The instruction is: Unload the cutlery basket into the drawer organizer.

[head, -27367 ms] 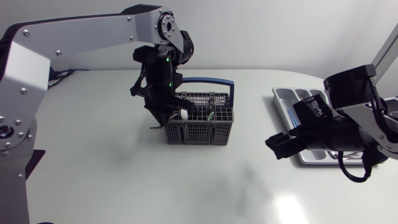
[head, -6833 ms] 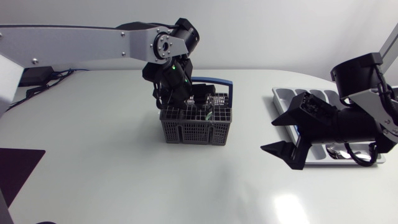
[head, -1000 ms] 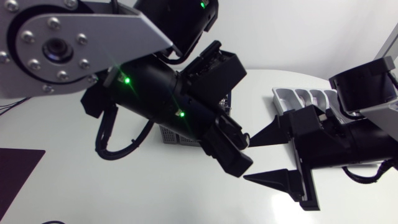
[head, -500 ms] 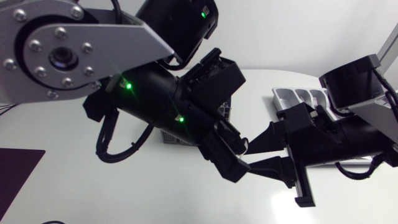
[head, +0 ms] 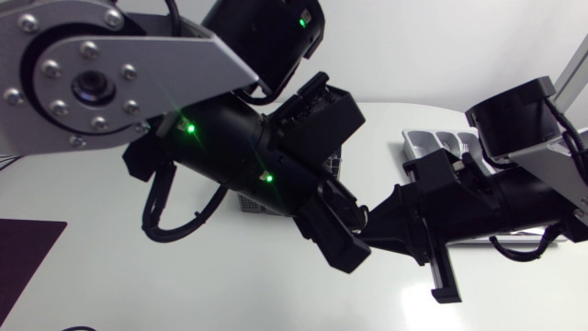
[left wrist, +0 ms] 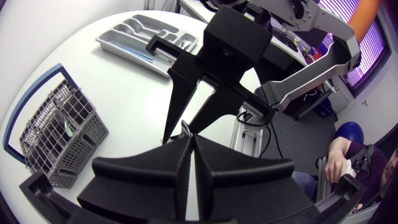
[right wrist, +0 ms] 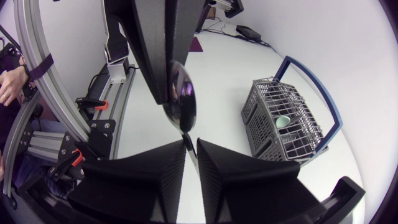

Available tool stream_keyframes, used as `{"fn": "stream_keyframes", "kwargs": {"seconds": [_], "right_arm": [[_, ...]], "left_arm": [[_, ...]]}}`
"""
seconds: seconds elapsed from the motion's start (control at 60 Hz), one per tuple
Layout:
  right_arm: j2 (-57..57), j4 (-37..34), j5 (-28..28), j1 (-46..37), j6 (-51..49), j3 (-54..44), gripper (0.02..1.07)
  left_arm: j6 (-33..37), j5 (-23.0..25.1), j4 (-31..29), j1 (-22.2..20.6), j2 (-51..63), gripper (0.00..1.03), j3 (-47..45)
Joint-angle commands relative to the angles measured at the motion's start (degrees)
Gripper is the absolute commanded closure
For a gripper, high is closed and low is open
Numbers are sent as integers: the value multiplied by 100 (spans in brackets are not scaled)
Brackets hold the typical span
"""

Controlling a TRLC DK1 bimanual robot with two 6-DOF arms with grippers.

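The tabletop (head: 101,276) was a smooth, glossy white, and its far edge curved in a rounded line against a plain pale wall (head: 441,55). Soft, even light fell on it from above. It cast only faint grey shadows on the surface, which shone brightest towards its near edge, and in both wrist views the same white surface had a dull sheen.

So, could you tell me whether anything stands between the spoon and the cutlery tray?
Nothing on the table does. The left gripper holds the spoon aloft; only the right gripper, at its handle, sits between it and the tray.
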Motion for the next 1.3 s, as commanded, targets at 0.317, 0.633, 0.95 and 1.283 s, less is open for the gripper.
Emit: {"fn": "stream_keyframes", "kwargs": {"seconds": [0.317, 0.633, 0.95, 1.283], "right_arm": [[109, -19, -108, -26, 32, 114, 102], [232, -28, 15, -308, 32, 53, 102], [355, -134, 419, -1037, -179, 53, 102], [478, -81, 1360, -2197, -1014, 0, 102]], "left_arm": [[120, 80, -66, -45, -39, 99, -33], [-214, 80, -198, 526, 128, 4, 521], [-979, -456, -180, 1106, 585, 4, 899], [-1164, -1475, -163, 1142, 946, 4, 864]]}}
